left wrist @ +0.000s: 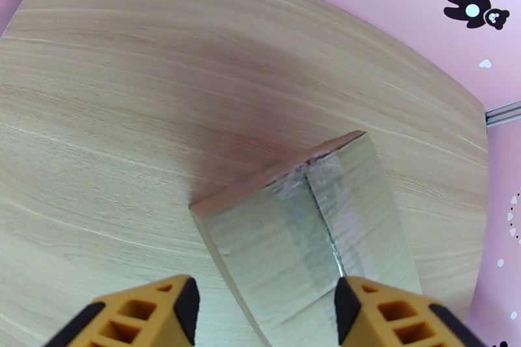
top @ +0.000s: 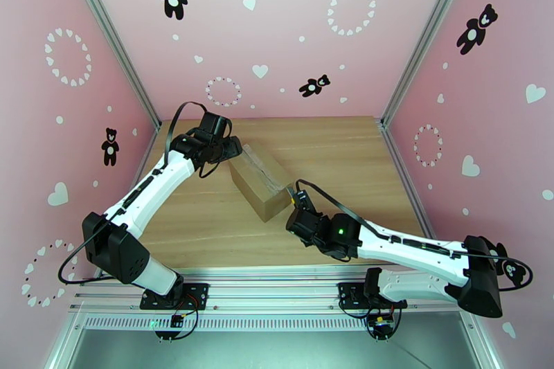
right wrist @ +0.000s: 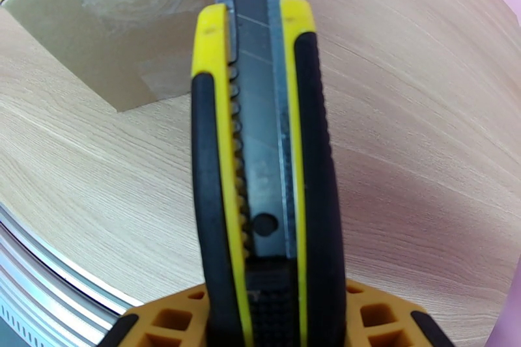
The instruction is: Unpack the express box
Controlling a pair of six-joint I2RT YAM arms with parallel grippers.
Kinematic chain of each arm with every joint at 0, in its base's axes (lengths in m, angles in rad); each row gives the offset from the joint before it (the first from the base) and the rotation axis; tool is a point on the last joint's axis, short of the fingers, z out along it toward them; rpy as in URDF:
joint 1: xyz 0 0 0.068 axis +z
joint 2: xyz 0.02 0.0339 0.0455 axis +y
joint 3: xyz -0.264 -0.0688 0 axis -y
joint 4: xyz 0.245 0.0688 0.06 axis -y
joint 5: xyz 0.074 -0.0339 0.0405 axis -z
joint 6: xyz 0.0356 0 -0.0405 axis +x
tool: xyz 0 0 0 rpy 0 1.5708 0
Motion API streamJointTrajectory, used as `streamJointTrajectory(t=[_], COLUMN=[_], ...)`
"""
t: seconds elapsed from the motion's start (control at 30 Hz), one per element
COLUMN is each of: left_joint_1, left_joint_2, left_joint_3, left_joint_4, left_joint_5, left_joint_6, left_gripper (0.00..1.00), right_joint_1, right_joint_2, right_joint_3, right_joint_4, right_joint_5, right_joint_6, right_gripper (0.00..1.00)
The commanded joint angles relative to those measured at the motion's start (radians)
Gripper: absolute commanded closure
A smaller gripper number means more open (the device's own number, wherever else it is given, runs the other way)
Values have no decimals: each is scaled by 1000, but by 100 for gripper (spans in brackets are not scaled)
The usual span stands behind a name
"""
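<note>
Right wrist: right claw (right wrist: 273, 316) pinches a utility knife (right wrist: 260, 146), left claw (left wrist: 264, 303) is spread, so the unclamped express box (left wrist: 306, 218) may skid.

The brown cardboard express box (top: 260, 182) lies closed, taped, askew on the table (top: 208, 225).

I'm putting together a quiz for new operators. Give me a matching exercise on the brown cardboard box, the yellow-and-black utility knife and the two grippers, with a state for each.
Column one:
1. brown corrugated cardboard box
2. yellow-and-black utility knife
3. left gripper
4. right gripper

Column two:
A. jaws apart, over one end of the box
B. clamped on a tool's handle
C. taped shut, lying on the wooden table
D. blade out, pointing toward the box

Pairs: 1-C, 2-D, 3-A, 4-B
</note>
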Motion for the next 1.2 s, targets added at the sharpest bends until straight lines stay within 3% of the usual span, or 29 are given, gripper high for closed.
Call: streamJointTrajectory(t=[0.0,1.17], left_joint_1=[1,2], left_joint_2=[4,5], left_joint_3=[3,4], left_joint_4=[11,11], left_joint_5=[14,16], left_joint_6=[-10,-11], left_gripper=[38,39], right_joint_1=[6,18], right_joint_2=[3,33], right_joint_3=[36,50], right_joint_4=[-5,-3], right_joint_5=[22,15], right_joint_6=[1,-6], right_gripper=[100,100])
